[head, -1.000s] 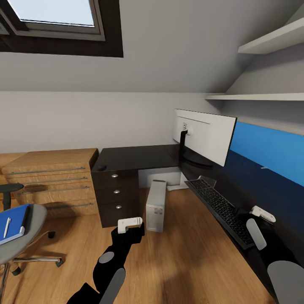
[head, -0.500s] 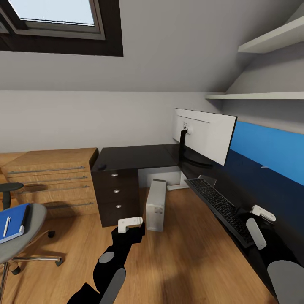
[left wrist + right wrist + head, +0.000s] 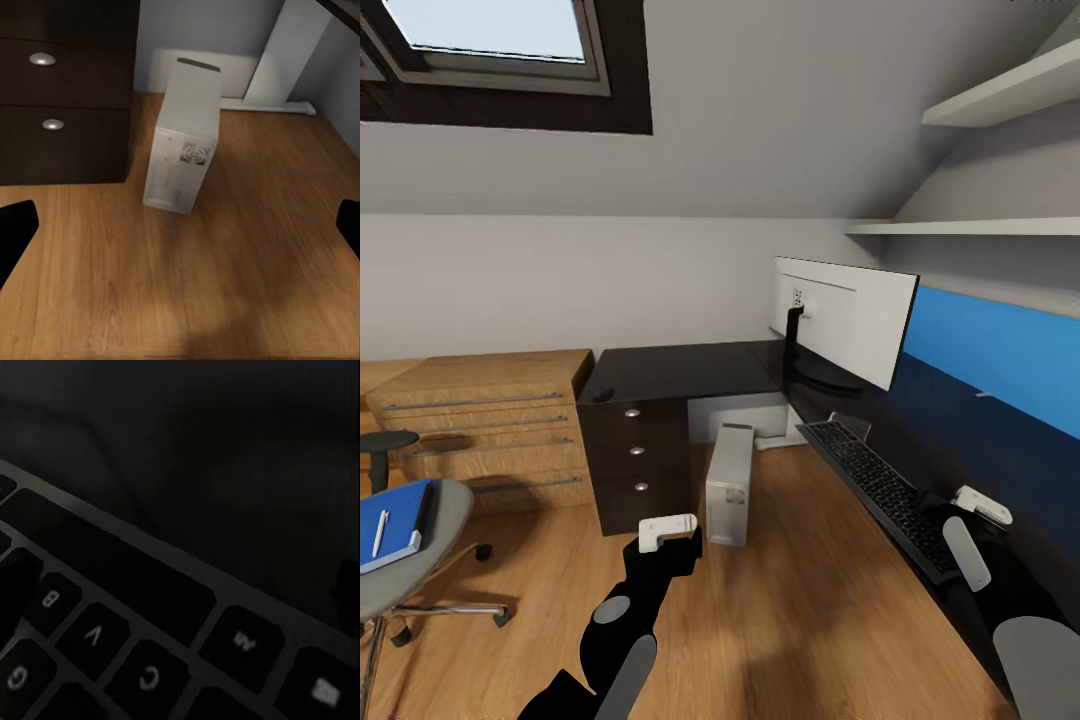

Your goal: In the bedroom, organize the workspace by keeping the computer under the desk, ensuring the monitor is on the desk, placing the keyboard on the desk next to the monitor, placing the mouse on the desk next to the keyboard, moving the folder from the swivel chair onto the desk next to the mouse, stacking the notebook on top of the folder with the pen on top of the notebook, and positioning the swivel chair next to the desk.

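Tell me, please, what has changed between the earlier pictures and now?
Nothing visibly moved; the whole head view shifted slightly, so the camera moved. The left gripper still hangs open before the light grey tower computer, the right gripper over the slim black keyboard. The bright blue folder stays on the grey swivel chair.

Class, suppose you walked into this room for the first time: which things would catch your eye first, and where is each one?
The wide monitor stands out first, its white back toward us, at the corner of the glossy black desk. Next comes the bright blue folder lying on the grey swivel chair at the far left, with a white pen on top. The pale computer stands upright on the wooden floor beside the dark drawers.
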Motion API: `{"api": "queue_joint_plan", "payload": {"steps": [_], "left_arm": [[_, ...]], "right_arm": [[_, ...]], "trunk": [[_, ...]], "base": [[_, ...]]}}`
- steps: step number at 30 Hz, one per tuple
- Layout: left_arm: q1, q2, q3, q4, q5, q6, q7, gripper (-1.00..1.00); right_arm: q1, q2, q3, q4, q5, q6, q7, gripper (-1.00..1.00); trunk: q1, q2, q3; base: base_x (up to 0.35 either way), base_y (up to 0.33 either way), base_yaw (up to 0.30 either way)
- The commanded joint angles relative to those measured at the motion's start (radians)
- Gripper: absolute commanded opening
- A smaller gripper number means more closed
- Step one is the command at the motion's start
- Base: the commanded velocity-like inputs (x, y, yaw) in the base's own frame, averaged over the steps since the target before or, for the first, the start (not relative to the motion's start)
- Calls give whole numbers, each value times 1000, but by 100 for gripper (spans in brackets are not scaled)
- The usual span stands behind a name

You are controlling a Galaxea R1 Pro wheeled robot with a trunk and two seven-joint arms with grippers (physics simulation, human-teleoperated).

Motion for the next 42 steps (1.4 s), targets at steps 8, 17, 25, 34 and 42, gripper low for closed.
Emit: {"api": "queue_joint_plan", "payload": {"steps": [8,17,25,34,42], "left_arm": [[-1,0,-1,-1,9,2,9,100],[-1,0,-1,-1,9,3,9,100],[-1,0,-1,-1,9,3,9,100],[-1,0,-1,0,9,3,10,100],[-1,0,-1,0,9,2,11,100]], "right_arm": [[1,1,0,3,-14,4,-8,100],[1,1,1,2,-14,4,-8,100],[0,1,1,2,-14,4,-8,100],[1,2,3,-10,-13,3,-8,100],[1,10,3,-74,-13,0,-8,100]], "trunk": [[0,-1,-1],[-12,20,8],[-12,20,8],[-12,20,8],[-12,20,8]], "base": [[-84,0,0],[-2,0,0],[0,0,0],[0,0,0],[0,0,0]]}}
